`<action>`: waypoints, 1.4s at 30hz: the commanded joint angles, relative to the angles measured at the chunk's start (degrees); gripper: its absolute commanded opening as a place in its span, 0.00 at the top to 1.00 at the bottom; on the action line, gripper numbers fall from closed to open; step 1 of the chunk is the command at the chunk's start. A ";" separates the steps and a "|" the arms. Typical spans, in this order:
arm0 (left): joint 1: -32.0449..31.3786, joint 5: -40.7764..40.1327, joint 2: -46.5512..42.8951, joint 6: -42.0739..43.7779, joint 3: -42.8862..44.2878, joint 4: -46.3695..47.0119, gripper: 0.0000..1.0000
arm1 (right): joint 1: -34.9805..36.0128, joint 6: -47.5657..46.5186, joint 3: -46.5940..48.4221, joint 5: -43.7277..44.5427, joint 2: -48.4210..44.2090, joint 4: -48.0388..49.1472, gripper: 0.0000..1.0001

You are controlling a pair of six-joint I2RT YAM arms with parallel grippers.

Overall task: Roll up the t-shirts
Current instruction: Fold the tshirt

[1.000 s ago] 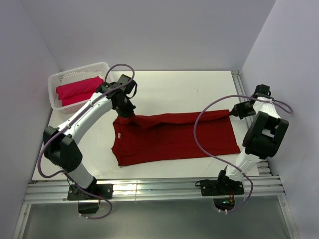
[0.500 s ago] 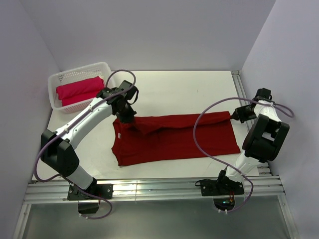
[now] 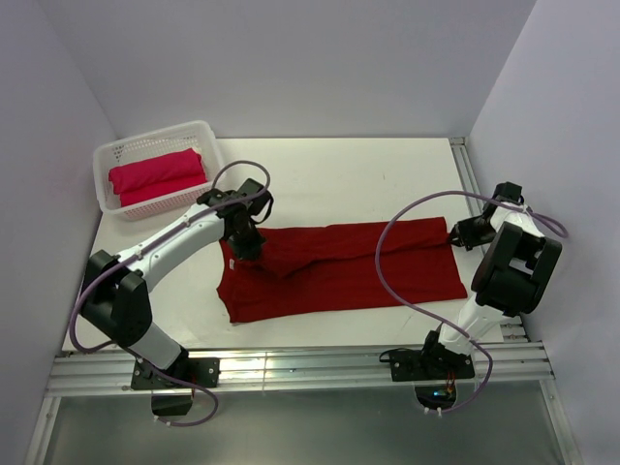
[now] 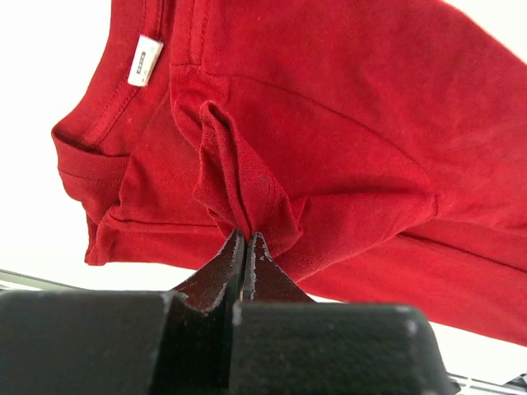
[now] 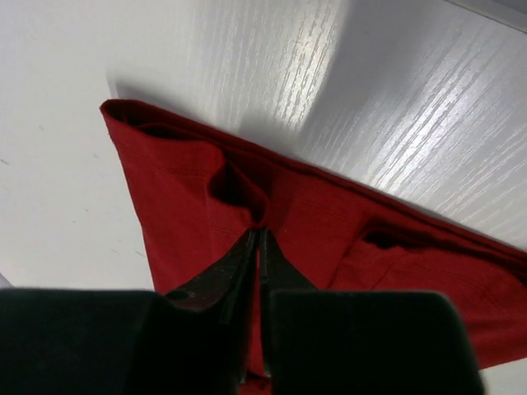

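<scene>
We are pinching the dark crimson cloth t-shirt (image 3: 339, 276) at 2 ends. The left gripper (image 4: 246, 243) and right gripper (image 5: 258, 239) are both clamping folds.

The right pincer (image 5: 258, 236) pinches a fold of the crimson t-shirt (image 5: 177, 216).

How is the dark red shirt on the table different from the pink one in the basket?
The dark red shirt is a deeper crimson; the pink shirt is brighter. The dark red shirt lies spread across the table, while the pink shirt sits bundled inside the white basket. The left end effector and right end effector each pinch the dark red shirt's far edge; nothing touches the pink shirt. Both are soft cloth.
</scene>
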 commanded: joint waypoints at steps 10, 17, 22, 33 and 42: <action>-2.19 1.89 -1.75 -1.49 -3.58 3.59 1.00 | 0.03 -3.14 0.38 2.11 -6.73 -3.78 0.50; -2.28 1.10 -1.32 -1.05 -2.44 2.28 1.00 | 15.65 -0.52 -4.88 -5.63 -17.81 -2.12 0.51; -2.37 0.57 -0.96 -0.61 -1.12 1.13 1.00 | 35.60 11.41 -15.78 -10.64 -27.74 9.54 0.52; -2.28 2.15 -1.32 0.27 -0.15 1.30 1.00 | 63.04 31.47 -28.62 -4.50 -26.89 42.07 0.51; -2.28 3.21 -0.44 1.85 0.29 1.22 1.00 | 75.51 39.74 -31.87 4.55 -16.61 63.62 0.57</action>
